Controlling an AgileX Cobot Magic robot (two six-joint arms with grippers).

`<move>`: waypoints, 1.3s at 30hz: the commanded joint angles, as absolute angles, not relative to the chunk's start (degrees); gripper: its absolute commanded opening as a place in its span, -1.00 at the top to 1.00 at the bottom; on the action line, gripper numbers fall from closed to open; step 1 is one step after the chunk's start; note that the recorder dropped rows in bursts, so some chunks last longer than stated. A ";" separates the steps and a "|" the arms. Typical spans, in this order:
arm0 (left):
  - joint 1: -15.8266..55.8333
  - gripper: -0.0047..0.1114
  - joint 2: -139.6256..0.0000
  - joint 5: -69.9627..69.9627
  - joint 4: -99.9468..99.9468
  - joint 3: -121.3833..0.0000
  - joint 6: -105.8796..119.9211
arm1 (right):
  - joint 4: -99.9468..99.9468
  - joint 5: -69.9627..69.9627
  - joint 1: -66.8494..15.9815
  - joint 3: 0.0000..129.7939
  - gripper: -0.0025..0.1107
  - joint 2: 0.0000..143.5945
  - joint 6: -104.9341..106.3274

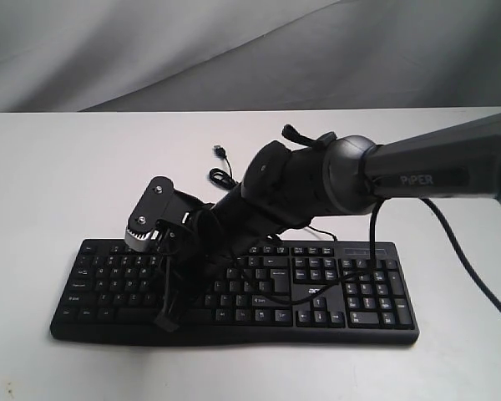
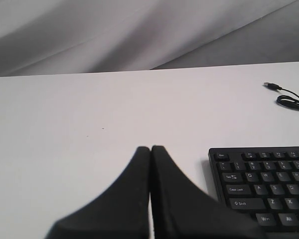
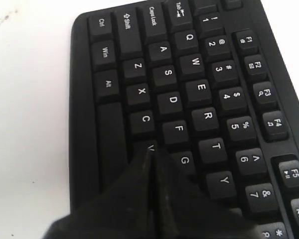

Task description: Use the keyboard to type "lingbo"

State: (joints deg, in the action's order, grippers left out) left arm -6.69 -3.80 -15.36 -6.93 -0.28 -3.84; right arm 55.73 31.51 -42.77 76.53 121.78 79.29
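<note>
Broadly, the keyboard (image 1: 317, 292) lies left-to-right; right hand (image 3: 151, 153) and left hand (image 2: 150, 148) closed, empty.

The keyboard (image 1: 359, 292) was black with white lettering (its cable (image 1: 221, 177) black too), the table (image 1: 50, 184) white, the backdrop (image 1: 150, 50) grey.
</note>
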 commanded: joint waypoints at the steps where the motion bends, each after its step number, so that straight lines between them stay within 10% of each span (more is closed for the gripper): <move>1: -6.76 0.91 -4.19 -15.02 -6.71 0.00 -3.96 | 55.21 32.04 -42.82 76.40 0.96 121.90 79.28; 39: -6.76 0.91 -4.19 -15.02 -6.71 0.00 -3.96 | 47.58 32.68 -39.56 76.50 0.96 117.01 74.78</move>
State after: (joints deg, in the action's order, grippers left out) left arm -6.69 -3.80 -15.36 -6.93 -0.28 -3.84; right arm 51.64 31.00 -41.15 76.49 118.63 77.46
